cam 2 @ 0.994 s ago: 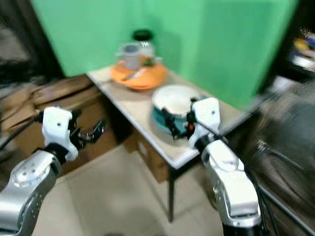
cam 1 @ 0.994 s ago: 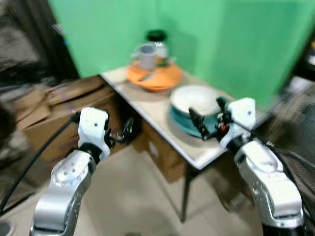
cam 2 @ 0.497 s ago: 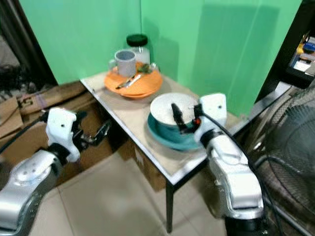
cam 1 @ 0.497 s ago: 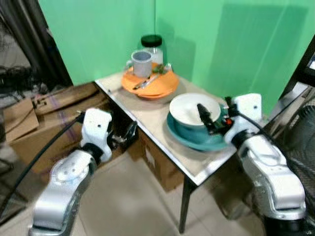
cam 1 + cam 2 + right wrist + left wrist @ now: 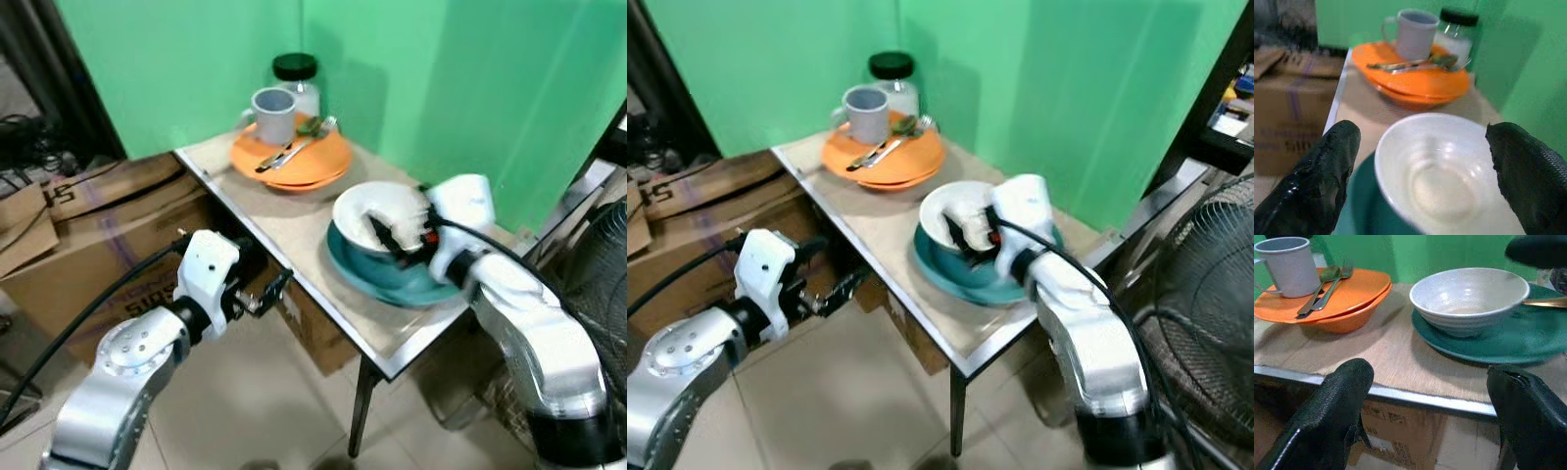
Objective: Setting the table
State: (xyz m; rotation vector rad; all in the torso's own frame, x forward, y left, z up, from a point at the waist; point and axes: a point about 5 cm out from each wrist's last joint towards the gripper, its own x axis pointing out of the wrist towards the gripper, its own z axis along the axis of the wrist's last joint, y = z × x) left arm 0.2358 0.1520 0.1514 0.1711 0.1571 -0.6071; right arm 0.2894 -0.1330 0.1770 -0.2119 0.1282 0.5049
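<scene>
A white bowl [image 5: 364, 208] sits on a teal plate [image 5: 384, 282] at the near end of a small table [image 5: 277, 217]. My right gripper [image 5: 389, 233] hovers open just over the bowl [image 5: 1440, 176], one finger [image 5: 1327, 166] on each side, nothing held. At the far end an orange plate [image 5: 304, 166] carries a grey mug [image 5: 272, 104] and a spoon and fork [image 5: 294, 148], with a black-lidded jar [image 5: 296, 78] behind. My left gripper [image 5: 266, 292] is open, low beside the table's left edge, and faces the dishes [image 5: 1469, 293].
Cardboard boxes [image 5: 88, 220] stand left of the table and under it. A green wall backs the table on two sides. A wire fan guard [image 5: 600, 264] is close on the right. Tiled floor [image 5: 255, 411] lies in front.
The camera view has shifted and sharpened. My right gripper has come from the right rim of the white bowl to further in over it. My left gripper has edged closer to the table's side.
</scene>
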